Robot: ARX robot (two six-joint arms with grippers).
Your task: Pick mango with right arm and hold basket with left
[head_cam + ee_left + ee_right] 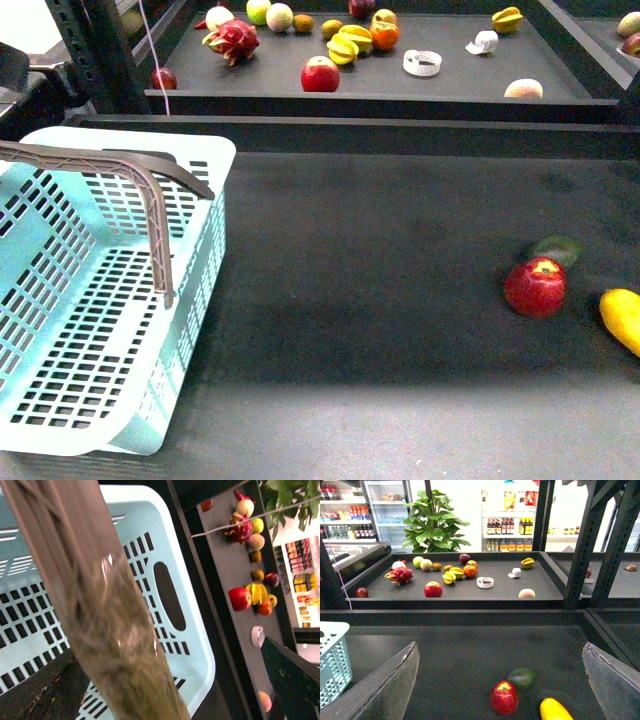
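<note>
Mango [622, 318] lies on the dark table [380, 300], just beside the apple [535, 287] on its right and a little nearer the robot, cut off by the edge of the front view. A dark green fruit [555, 250] sits just behind the apple; whether the two touch I cannot tell. Well to the left of the apple stands the basket [60, 330], with one handle [150, 200] standing up. The left gripper [170, 650] is at that handle. Its jaws are spread wide, and the blurred handle runs between them, close against one finger [40, 695]. The right gripper [500, 646] hangs above the table short of the apple, jaws wide apart and holding nothing. Beyond the apple, a shelf [450, 90] carries loose fruit.
</note>
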